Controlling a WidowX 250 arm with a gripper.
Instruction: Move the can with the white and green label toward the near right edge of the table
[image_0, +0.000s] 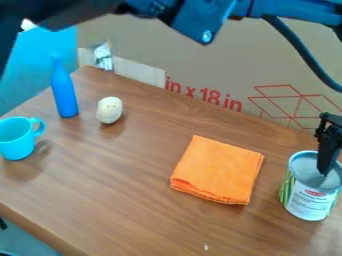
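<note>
My black gripper hangs at the right edge, pointing down, with its lower end at the round top of a can; whether it dips inside the rim or stays just above, I cannot tell. The can stands upright, silver-topped, with a white and green label. Left of it lies a folded orange cloth, flat and apart from the can and gripper.
At the left of the brown table stand a light blue mug and an upright blue bottle. A whitish, egg-like object sits beside the bottle. Behind the table is a cardboard panel with red markings.
</note>
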